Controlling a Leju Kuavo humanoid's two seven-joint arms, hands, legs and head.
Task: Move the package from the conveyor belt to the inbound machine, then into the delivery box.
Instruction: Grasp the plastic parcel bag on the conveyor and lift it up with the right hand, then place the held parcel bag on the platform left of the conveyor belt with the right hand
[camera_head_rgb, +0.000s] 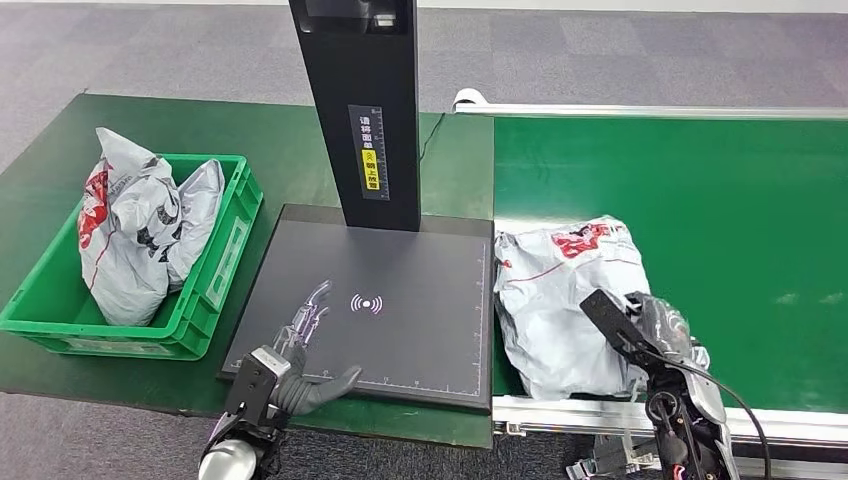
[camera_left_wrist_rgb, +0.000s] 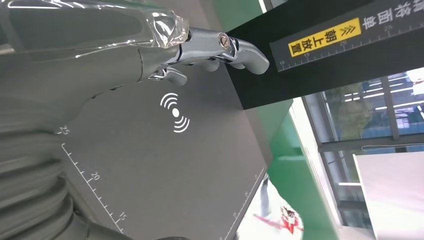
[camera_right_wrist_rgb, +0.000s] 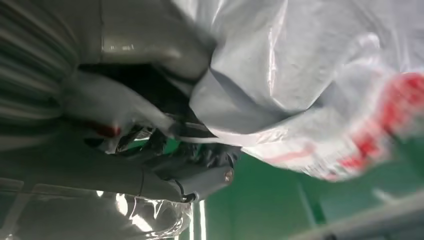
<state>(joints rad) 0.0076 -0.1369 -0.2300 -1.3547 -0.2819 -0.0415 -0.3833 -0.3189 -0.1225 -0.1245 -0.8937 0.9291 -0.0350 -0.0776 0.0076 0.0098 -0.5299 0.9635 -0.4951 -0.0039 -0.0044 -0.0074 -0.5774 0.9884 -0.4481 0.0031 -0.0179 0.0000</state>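
A grey plastic package (camera_head_rgb: 565, 300) with red print lies crumpled at the near left corner of the green conveyor belt (camera_head_rgb: 720, 200). My right hand (camera_head_rgb: 655, 325) is at its near right edge. In the right wrist view the thumb and fingers of that hand (camera_right_wrist_rgb: 150, 125) close on a fold of the package (camera_right_wrist_rgb: 300, 75); the picture is blurred. My left hand (camera_head_rgb: 300, 345) hovers open, fingers spread, over the near left part of the inbound machine's dark plate (camera_head_rgb: 420, 320). The left wrist view shows this hand (camera_left_wrist_rgb: 100, 60) above the plate (camera_left_wrist_rgb: 165, 165), with the package (camera_left_wrist_rgb: 270, 215) beyond its edge.
The machine's black column (camera_head_rgb: 365, 100) rises from the plate's far side. A green delivery crate (camera_head_rgb: 225, 260) on the left table holds several grey bags (camera_head_rgb: 135, 235). The belt's metal rim (camera_head_rgb: 560, 410) runs along its near edge.
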